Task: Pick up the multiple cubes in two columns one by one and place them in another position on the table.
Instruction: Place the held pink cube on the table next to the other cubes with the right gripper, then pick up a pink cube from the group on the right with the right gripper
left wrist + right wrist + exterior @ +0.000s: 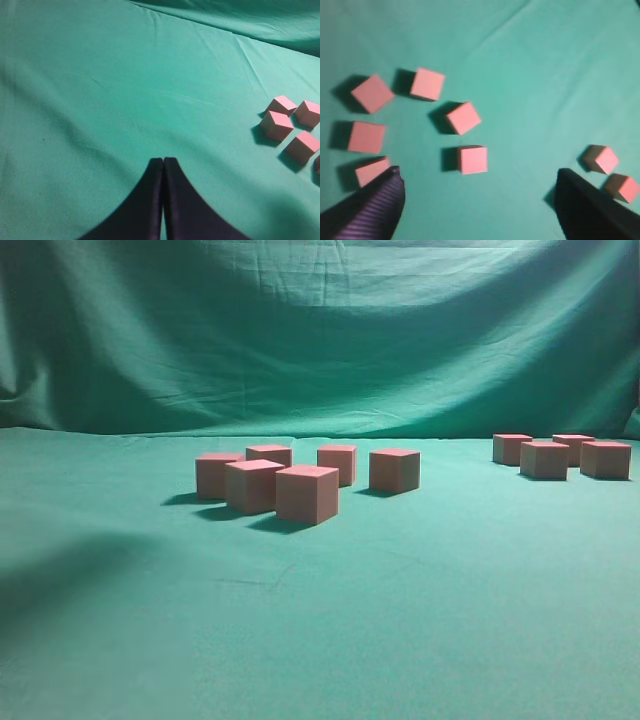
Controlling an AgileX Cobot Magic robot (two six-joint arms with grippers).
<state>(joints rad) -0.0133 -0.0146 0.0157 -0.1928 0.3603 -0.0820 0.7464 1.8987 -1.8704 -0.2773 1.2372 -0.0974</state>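
Several red-pink cubes sit on the teal table (320, 640) in two clusters: a nearer left cluster, its front cube (307, 493) closest to the camera, and a smaller far-right cluster (545, 459). Neither gripper shows in the exterior view. My right gripper (479, 181) hangs open high over the table. Its two dark fingers (375, 205) stand wide apart with nothing held. One cube (472, 160) lies just beyond the gap, and two more cubes (601, 159) lie at the right. My left gripper (163, 161) is shut and empty over bare cloth, with the cubes (276, 125) well off to its right.
A wrinkled green backdrop curtain (320, 330) hangs behind the table. Bare cloth stretches across the front and left (90, 590), and a gap of cloth (455, 475) separates the two clusters.
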